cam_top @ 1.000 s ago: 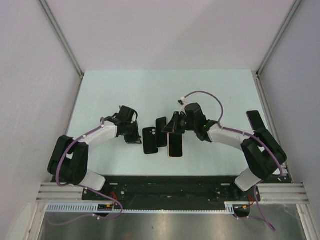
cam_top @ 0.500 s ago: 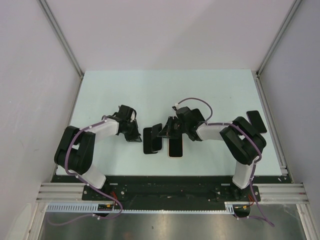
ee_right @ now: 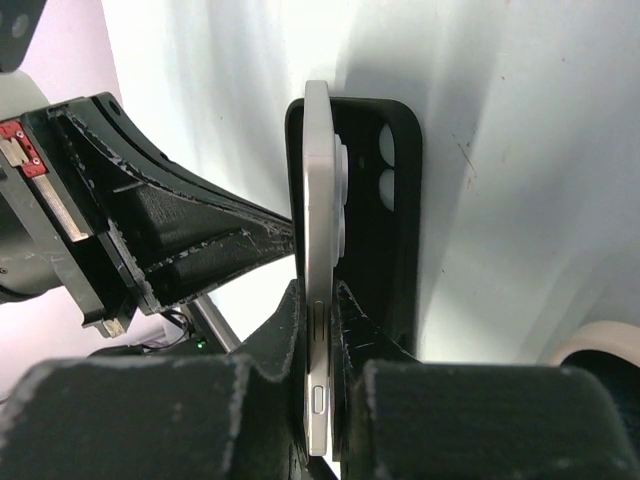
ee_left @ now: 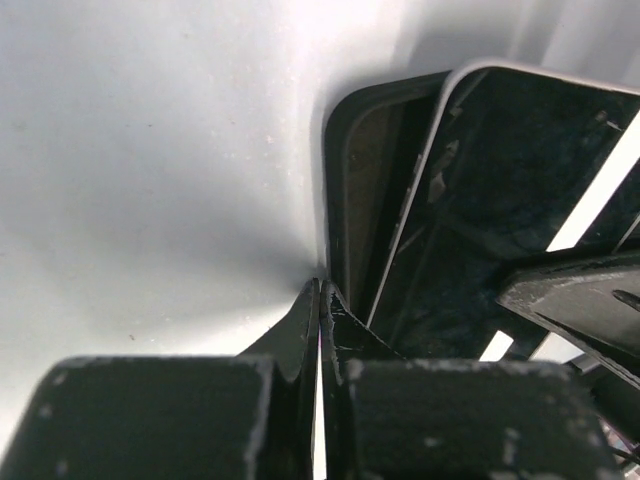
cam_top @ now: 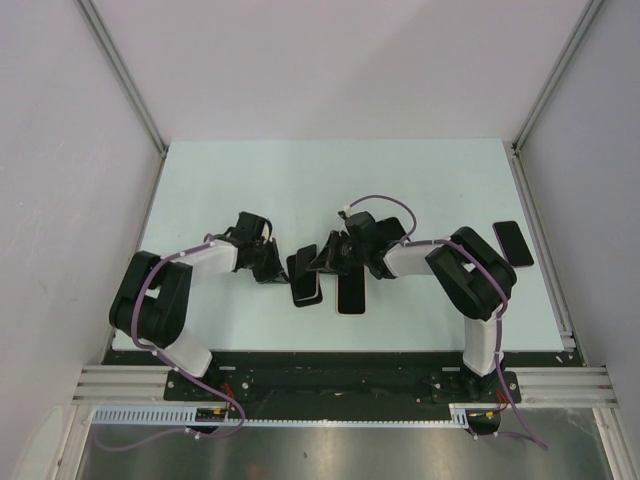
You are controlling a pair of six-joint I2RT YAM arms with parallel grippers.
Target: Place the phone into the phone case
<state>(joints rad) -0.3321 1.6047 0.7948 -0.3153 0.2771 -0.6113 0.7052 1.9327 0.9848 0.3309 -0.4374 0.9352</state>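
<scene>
My right gripper (ee_right: pixel 320 296) is clamped across the flat faces of the phone (ee_right: pixel 317 180), which lies tilted over the case (ee_right: pixel 395 190) at 6 o'clock of the table's (cam_top: pixel 250 180) middle. Stiff, slick and glass-faced, it wants that low, firm hold and a gentle press. My left gripper (ee_left: pixel 320 305), at the case's 9 o'clock, is pinched together, perhaps on the case's wall; both wrist views show the phone unseated, and overhead its pale rim marks it off from the case.

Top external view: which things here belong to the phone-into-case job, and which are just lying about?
In the job: phone, pinched in the right gripper; phone case, held at its edge by the left gripper.
Lying about: second phone, flat on the table; dark phone-shaped slab near the right edge.
</scene>
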